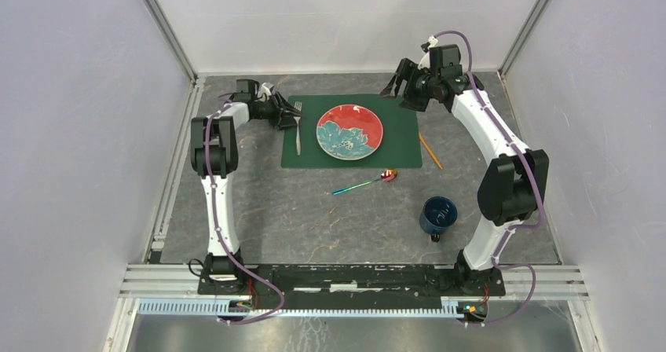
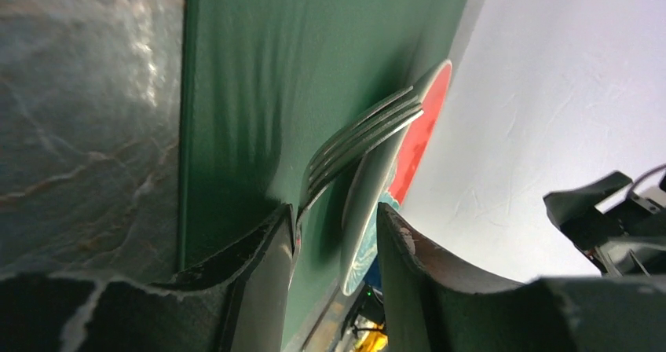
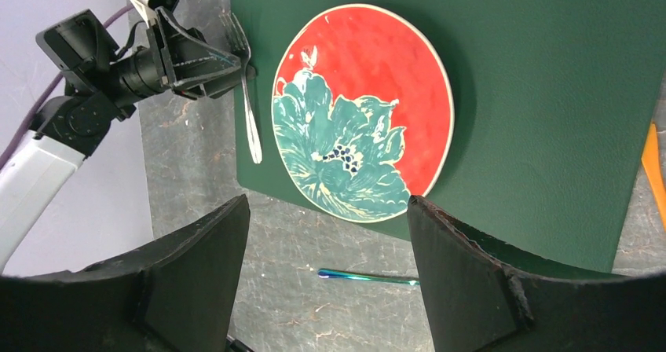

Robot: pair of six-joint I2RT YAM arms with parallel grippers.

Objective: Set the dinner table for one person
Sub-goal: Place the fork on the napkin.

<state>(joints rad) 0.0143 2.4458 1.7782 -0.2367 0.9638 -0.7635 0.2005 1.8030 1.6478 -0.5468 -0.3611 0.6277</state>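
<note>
The dinner table (image 1: 314, 218) is dark grey stone-look. A dark green placemat (image 1: 400, 144) lies at its far middle, with a red and teal flower plate (image 1: 349, 130) on it. A silver fork (image 1: 298, 136) lies on the placemat left of the plate. My left gripper (image 1: 292, 115) is low at the fork's tine end, open; in the left wrist view (image 2: 336, 210) the fork (image 2: 357, 140) rests against one finger with a gap to the other. My right gripper (image 1: 400, 81) is open and empty, raised over the placemat's far right; its view (image 3: 328, 203) looks down on the plate (image 3: 369, 100).
An iridescent spoon (image 1: 365, 184) lies on the table in front of the placemat. A dark blue mug (image 1: 437, 214) stands near the right arm's base. A thin orange stick (image 1: 429, 150) lies just right of the placemat. White walls enclose the table.
</note>
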